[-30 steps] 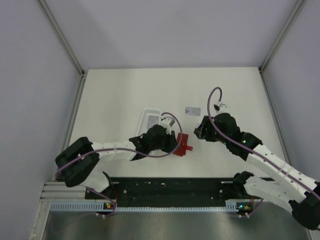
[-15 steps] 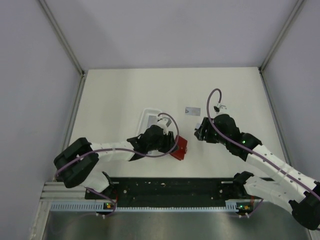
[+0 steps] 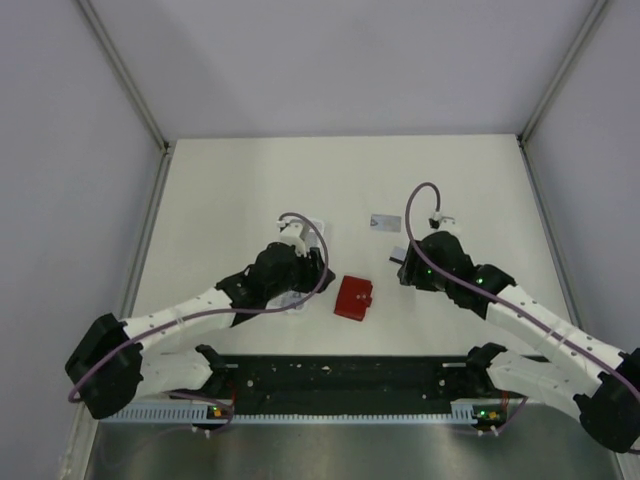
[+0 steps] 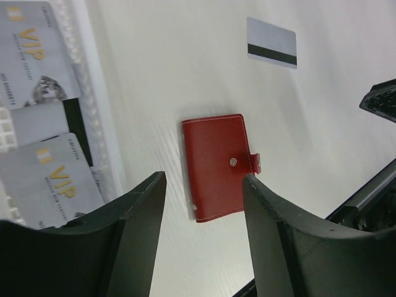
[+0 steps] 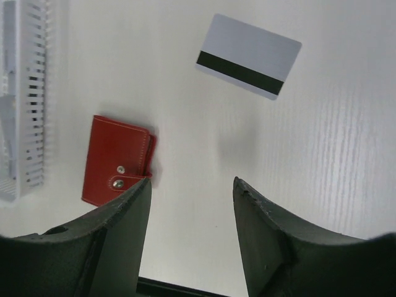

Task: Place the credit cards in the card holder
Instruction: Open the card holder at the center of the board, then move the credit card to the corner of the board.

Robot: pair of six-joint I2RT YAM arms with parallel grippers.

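White counter [image 3: 250,190], overhead, carries a closed red leather-like card holder [image 3: 353,297]. Left fingers [image 4: 272,235] gape empty, holder beyond their gap, grey credit cards [image 4: 59,179] in a white slotted tray [image 4: 96,124] leftward. Right fingers [image 5: 117,241] spread empty, holder beyond their left tip.

The white-and-black left arm [image 3: 180,320] stretched diagonally from its base toward the small red leather-like wallet [image 3: 353,297]. Its black two-finger left gripper [image 3: 300,248] hung just left of the wallet and slightly beyond it. Its dark fingers [image 4: 133,235] stood apart with nothing between them (the wrist view looked obliquely past them). The white-and-black right arm [image 3: 530,320] reached in from the opposite side. The right gripper [image 3: 404,262] was pitched downward just right of the wallet, its fingers [image 5: 272,247] likewise spread and empty.
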